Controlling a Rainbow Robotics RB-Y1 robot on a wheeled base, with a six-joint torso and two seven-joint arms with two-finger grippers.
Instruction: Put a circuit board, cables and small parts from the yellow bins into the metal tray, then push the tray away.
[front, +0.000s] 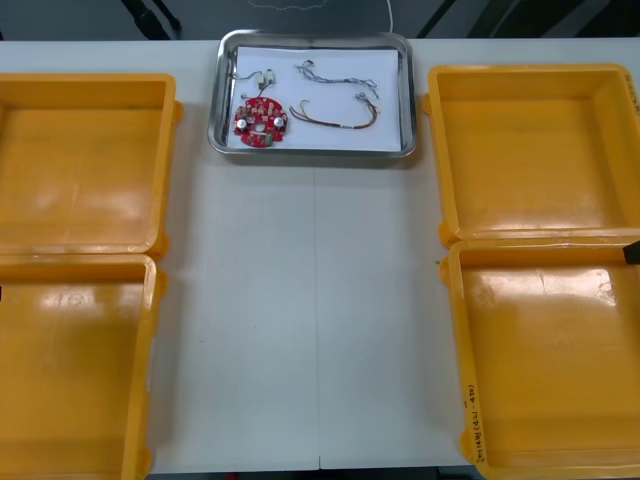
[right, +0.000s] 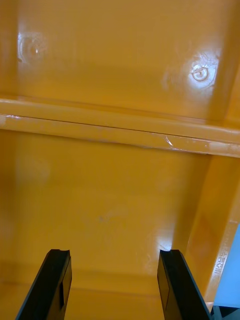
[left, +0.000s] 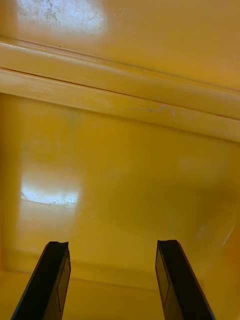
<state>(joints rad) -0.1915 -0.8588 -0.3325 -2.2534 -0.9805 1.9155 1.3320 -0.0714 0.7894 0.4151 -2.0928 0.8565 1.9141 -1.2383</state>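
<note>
The metal tray (front: 312, 153), white inside, sits at the table's far edge between the bins. In it lie a round red circuit board (front: 260, 121), a red and yellow cable (front: 338, 112), a blue and white cable (front: 335, 76) and a small metal part (front: 262, 76). My right gripper (right: 112, 280) is open over the bare floor of a right-hand yellow bin (right: 115, 200). Above a left-hand bin's floor (left: 120, 185) my left gripper (left: 112, 280) also stands open, nothing between its fingers.
Two yellow bins (front: 80, 160) line the left side and two more (front: 535, 150) the right. A strip of light table (front: 300, 320) runs between them up to the tray.
</note>
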